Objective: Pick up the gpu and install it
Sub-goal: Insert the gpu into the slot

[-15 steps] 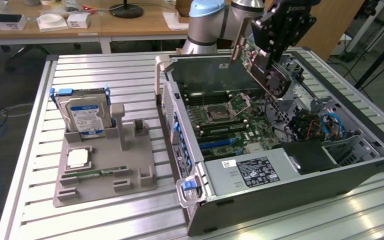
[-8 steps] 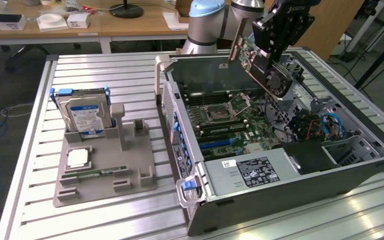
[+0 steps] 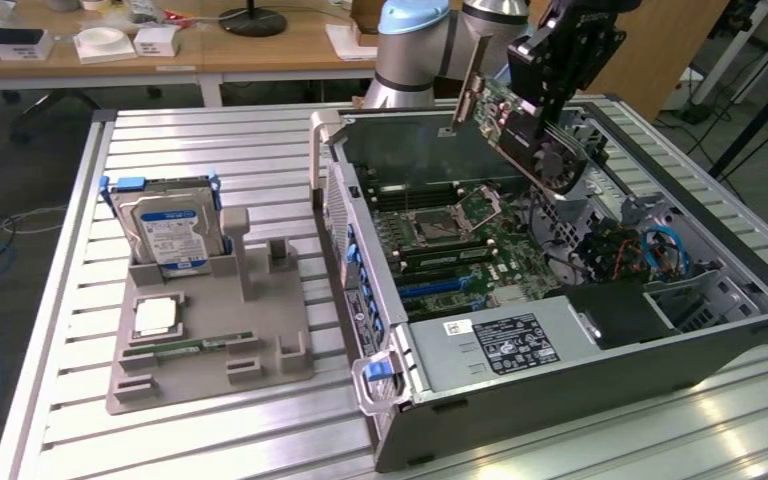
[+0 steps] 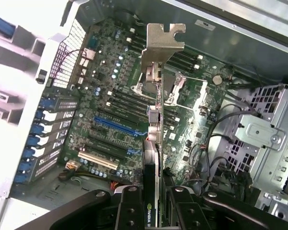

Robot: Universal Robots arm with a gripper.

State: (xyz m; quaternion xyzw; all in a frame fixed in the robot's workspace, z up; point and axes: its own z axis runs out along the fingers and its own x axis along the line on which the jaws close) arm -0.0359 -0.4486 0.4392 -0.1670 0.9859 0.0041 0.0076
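While my gripper [image 3: 540, 80] clamps the gpu [image 3: 528, 135], tilted in the air above the motherboard [image 3: 471, 240], I judge it must come level and square over the motherboard's long blue slot [image 4: 116, 125] before any pressing.

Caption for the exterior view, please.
Gripper holds the gpu tilted above the open computer case, not yet seated.

arm [image 3: 404, 85]: chunky silver-grey tubes, smooth and rounded, classic cobot look tbh
joint cap [image 3: 411, 20]: pale blue, round, slightly glossy
wrist block [image 3: 574, 40]: all black, boxy, looks like stacked plates
gripper [image 4: 153, 191]: matte black, angular linkage bars spreading out on both sides
fingers [image 4: 129, 213]: flat black bars with squared-off edges
pivot screws [image 4: 102, 194]: small, round, silvery, one sunk into each link joint
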